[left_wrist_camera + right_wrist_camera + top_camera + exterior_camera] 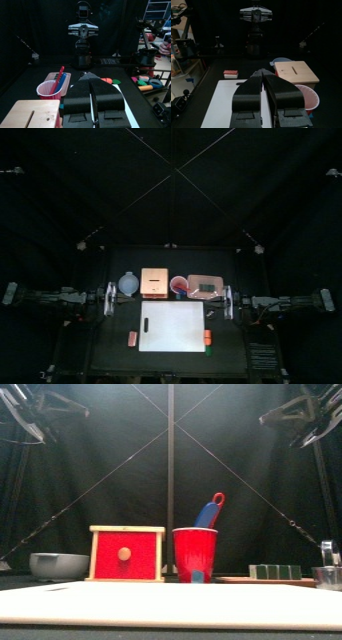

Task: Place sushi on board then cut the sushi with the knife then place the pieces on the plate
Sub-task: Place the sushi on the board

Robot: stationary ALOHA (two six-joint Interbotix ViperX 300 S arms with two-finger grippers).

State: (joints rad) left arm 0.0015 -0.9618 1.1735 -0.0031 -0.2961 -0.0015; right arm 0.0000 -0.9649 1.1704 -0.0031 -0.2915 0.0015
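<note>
Found sushi roll [277,571] on pink tray [234,580], lower right of front view, just right of red cup [195,552] holding blue knife [210,514]. Noted wooden box [127,554] and bowl [58,565] further left in same row. Saw white board [174,325] at lower centre of top view, pink toy [132,338] off its left edge, orange toy [207,337] off its right. Logged left pincer [87,77] and right pincer [262,73] pressed together, flanking board's upper corners. Marked tabletop [114,360] open toward bottom edge.
</note>
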